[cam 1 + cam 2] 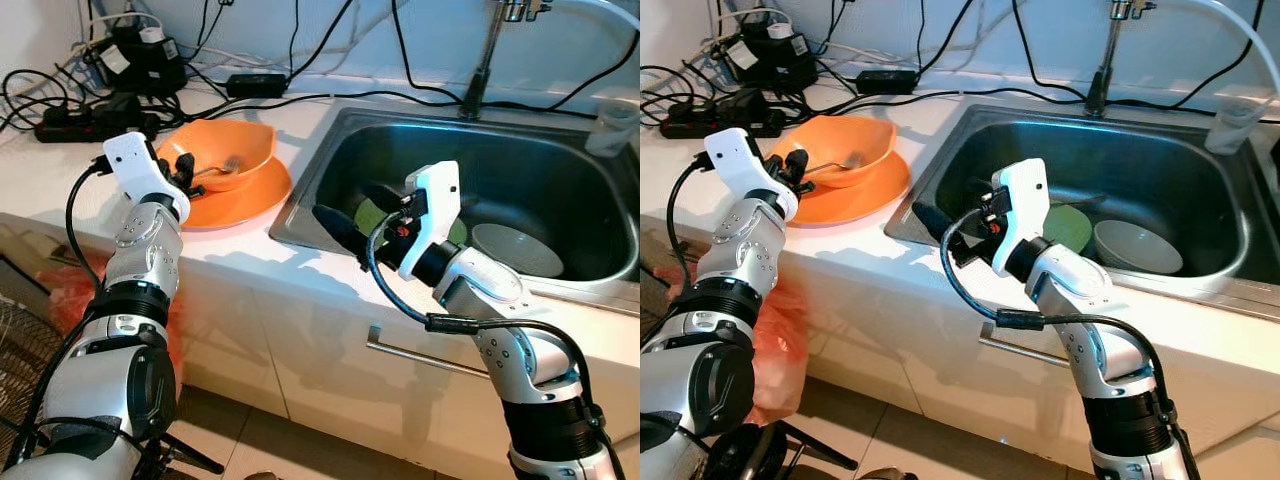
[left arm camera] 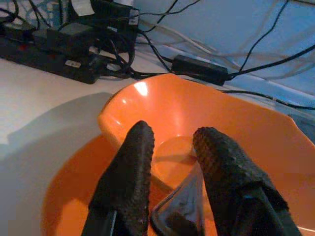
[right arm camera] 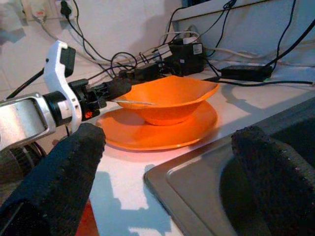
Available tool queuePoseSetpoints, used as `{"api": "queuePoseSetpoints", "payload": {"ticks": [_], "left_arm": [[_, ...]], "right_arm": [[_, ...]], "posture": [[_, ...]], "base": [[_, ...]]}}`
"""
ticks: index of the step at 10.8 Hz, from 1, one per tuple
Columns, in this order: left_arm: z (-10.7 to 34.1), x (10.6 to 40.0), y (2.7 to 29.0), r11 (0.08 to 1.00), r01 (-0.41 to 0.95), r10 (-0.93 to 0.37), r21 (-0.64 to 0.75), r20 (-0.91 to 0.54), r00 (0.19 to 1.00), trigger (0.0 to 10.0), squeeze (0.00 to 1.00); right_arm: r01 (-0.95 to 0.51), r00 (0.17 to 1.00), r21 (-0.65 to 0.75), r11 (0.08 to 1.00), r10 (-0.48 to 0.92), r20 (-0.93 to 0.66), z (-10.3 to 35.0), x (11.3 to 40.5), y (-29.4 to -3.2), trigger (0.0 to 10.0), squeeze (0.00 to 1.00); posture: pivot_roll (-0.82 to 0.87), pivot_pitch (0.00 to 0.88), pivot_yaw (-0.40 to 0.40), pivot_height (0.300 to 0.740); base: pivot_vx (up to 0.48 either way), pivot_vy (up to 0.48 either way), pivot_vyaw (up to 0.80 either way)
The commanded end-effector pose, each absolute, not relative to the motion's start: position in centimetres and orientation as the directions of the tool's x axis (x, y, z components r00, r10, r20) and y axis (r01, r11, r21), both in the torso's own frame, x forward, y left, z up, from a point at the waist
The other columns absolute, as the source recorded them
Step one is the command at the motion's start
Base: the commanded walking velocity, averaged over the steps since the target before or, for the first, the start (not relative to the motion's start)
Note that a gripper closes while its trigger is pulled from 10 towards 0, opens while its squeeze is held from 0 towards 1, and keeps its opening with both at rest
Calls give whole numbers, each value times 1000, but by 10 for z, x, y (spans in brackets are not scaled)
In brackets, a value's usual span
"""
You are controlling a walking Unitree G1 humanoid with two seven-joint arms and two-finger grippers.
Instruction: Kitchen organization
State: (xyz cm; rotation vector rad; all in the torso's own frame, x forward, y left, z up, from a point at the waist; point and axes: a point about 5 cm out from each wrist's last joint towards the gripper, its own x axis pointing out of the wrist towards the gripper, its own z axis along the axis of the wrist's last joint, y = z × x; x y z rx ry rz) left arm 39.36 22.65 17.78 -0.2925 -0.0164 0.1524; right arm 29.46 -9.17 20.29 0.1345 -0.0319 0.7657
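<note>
While the left gripper (image 1: 183, 166) pinches a fork (image 1: 215, 168) whose handle runs toward 9 o'clock across the orange bowl (image 1: 240, 148) on its orange plate (image 1: 255, 200), the right gripper (image 1: 345, 215), spread wide and empty, hovers over the sink (image 1: 560, 180) edge.

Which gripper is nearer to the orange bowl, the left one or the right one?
Left. The left gripper is at the orange bowl's rim, holding a utensil over it. The right gripper hangs open at the sink's near corner, apart from the bowl.

Bright, even indoor light; soft shadows on the counter (image 1: 250, 255); wrist views perhaps slightly soft up close.
</note>
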Motion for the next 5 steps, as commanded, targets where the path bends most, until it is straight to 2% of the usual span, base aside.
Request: {"api": "queuePoseSetpoints", "payload": {"ticks": [1,5], "left_arm": [[186,396,228,941,-142,152,-306,6,988,0,0],[189,397,229,936,-141,154,-322,13,988,0,0]], "right_arm": [[-699,715,114,706,695,77,204,292,-91,10000,0],[-698,715,118,706,695,73,202,292,-90,10000,0]], "posture": [[55,0,111,740],[56,0,112,740]], "base": [[0,0,0],[0,0,0]]}}
